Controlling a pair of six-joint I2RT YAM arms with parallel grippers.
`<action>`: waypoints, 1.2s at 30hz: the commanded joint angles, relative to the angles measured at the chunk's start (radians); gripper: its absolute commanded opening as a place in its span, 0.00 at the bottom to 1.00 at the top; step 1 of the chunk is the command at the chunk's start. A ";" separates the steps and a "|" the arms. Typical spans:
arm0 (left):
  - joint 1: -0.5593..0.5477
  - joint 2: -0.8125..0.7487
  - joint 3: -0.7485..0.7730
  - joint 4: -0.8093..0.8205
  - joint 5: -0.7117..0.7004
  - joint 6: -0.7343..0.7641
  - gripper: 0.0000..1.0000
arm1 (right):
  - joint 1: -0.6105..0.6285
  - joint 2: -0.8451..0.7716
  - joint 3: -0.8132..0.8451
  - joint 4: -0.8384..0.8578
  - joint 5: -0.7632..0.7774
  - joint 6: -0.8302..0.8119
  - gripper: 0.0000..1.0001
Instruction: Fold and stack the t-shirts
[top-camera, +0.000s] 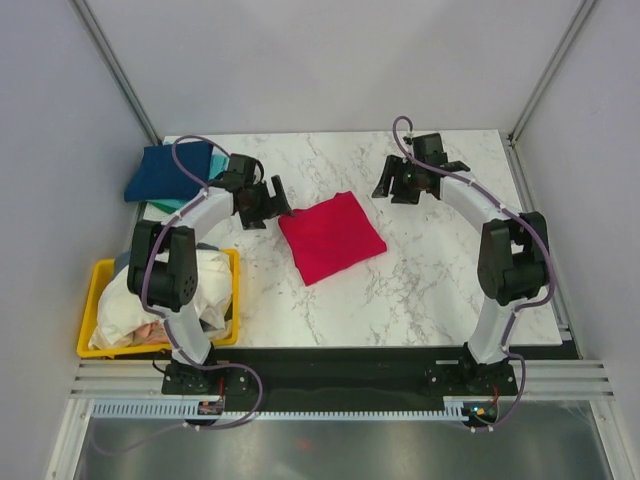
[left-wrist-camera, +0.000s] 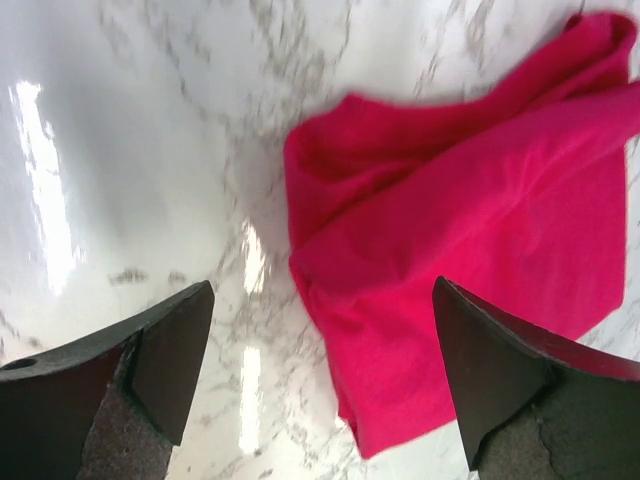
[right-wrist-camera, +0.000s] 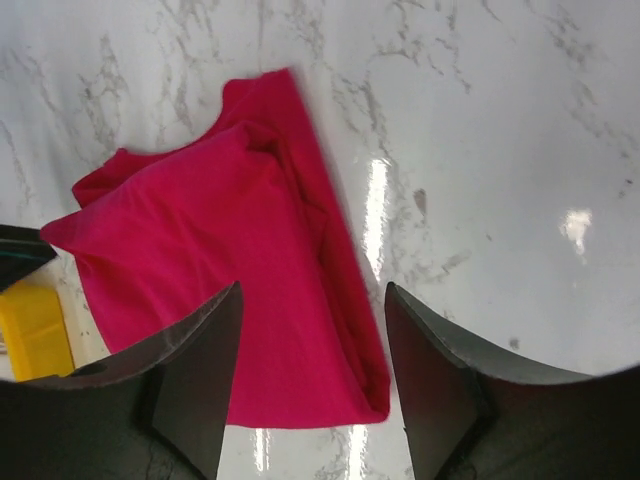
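A folded red t-shirt lies flat on the marble table between the two arms. It also shows in the left wrist view and in the right wrist view. My left gripper is open and empty, just left of the shirt's far-left corner. My right gripper is open and empty, up and to the right of the shirt, apart from it. A folded dark blue t-shirt lies on a teal one at the table's far left.
A yellow bin with crumpled white and pale clothes sits at the near left, partly under the left arm. Its corner shows in the right wrist view. Grey walls enclose the table on three sides.
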 joint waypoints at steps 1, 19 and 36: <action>-0.003 -0.145 -0.153 0.151 0.014 -0.042 0.96 | 0.064 -0.021 0.012 0.155 -0.058 -0.040 0.66; -0.006 -0.133 -0.365 0.409 0.075 -0.108 0.83 | 0.002 0.430 0.289 0.150 -0.221 -0.012 0.36; -0.006 0.164 -0.232 0.688 0.229 -0.193 0.79 | -0.034 0.559 0.238 0.175 -0.326 -0.054 0.35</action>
